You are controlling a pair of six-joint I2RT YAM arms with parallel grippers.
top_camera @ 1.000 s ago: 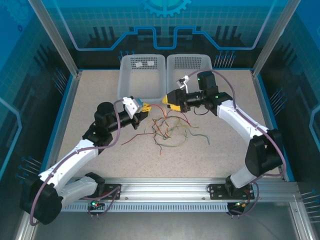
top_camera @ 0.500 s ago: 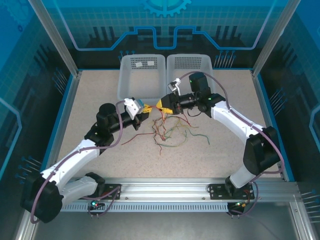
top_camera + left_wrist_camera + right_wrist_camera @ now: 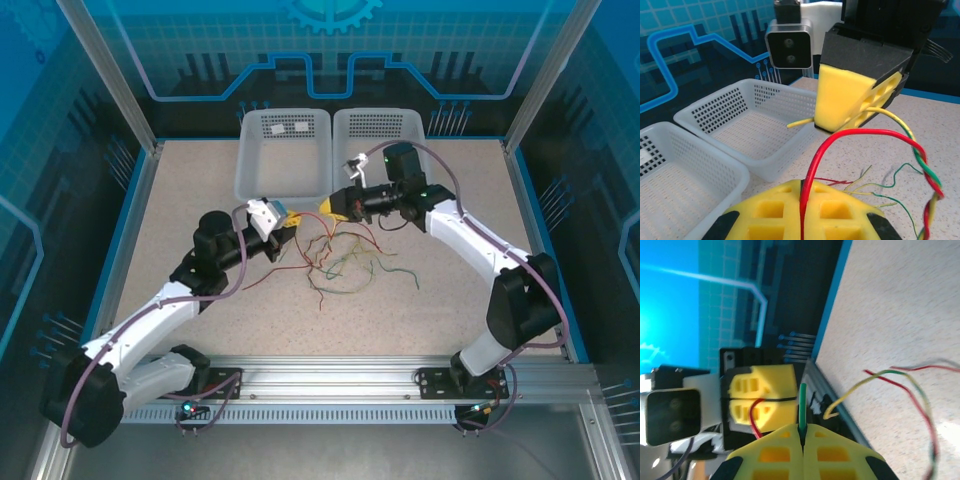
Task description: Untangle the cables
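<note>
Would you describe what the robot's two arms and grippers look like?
Both the left arm and right arm have white links and black joints, with a purple-grey cable looping along each. The left gripper and right gripper have black bodies and yellow fingers with square cut-outs. Each carries a white wrist camera, and small green lights glow on the right arm.

Both arms same build: left arm point(image 3: 150, 322) and right arm point(image 3: 482, 248) have white link shells and black joint housings, each with a purple-grey cable point(image 3: 236, 268) looped loose along the outside, and sit on black base plates point(image 3: 215, 383). Left gripper point(image 3: 287, 221) and right gripper point(image 3: 326, 207): black body, yellow fingers point(image 3: 837, 100) with square cut-outs and black side caps. Grey two-lens wrist camera point(image 3: 788, 44) on a white bracket
</note>
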